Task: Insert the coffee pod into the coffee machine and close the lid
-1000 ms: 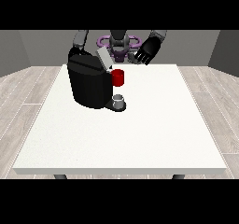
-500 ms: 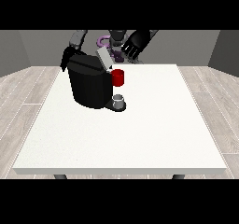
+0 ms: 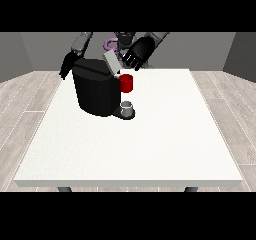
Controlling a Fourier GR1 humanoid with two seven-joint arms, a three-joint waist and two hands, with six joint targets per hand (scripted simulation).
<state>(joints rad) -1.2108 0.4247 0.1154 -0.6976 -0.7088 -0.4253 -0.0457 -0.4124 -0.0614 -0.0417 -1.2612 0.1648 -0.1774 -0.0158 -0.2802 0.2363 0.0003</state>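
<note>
A black coffee machine (image 3: 96, 91) stands on the white table (image 3: 135, 144) at the back left. Its grey lid (image 3: 112, 63) is tilted up and open at the top right of the machine. A red part (image 3: 126, 83) sits at the machine's front, above a small grey cup (image 3: 127, 107) on the drip base. The hand at the view's right (image 3: 137, 53) hovers just right of the raised lid with its fingers spread, close to the lid's upper edge. The hand at the view's left (image 3: 66, 67) rests by the machine's left top corner. I see no separate coffee pod.
The robot's torso (image 3: 122, 39) stands behind the table's far edge, with a purple ring-like shape (image 3: 108, 45) near it. Wooden floor surrounds the table.
The hand at the view's right has moved leftward and down towards the open lid. The hand at the view's left has shifted slightly down the machine's left side.
</note>
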